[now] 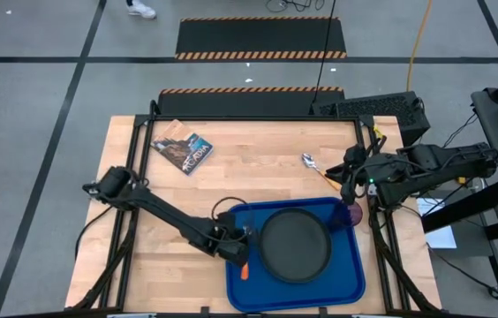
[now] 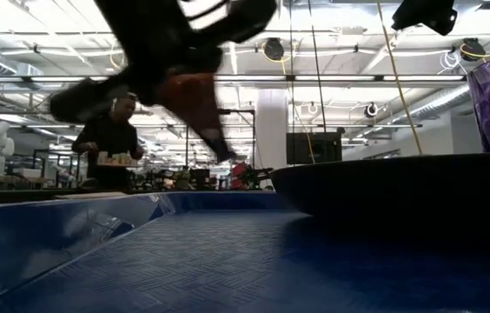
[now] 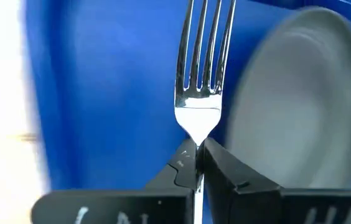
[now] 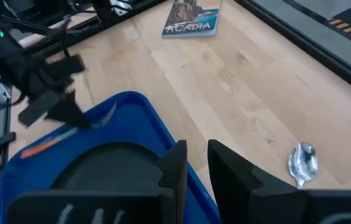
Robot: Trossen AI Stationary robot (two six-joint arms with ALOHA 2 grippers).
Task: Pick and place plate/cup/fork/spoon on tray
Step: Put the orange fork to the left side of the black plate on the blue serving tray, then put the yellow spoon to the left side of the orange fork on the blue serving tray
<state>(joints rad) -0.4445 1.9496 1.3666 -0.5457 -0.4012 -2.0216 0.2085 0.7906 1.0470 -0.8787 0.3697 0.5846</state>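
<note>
Left pincer [image 3: 197, 163] clenched on orange-handled, silver-tined fork [image 3: 200, 74] above blue tray [image 3: 113, 93]

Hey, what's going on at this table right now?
A two-armed robot is loading a blue tray. The left gripper is shut on the fork, holding it over the tray's left side beside the black plate already in it. The right gripper hovers at the tray's far right corner by the purple cup. The spoon lies on the table.

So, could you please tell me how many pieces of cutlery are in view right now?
2: the fork is clamped in the left gripper over the blue tray, and the spoon lies on the wooden table beyond the tray.
</note>
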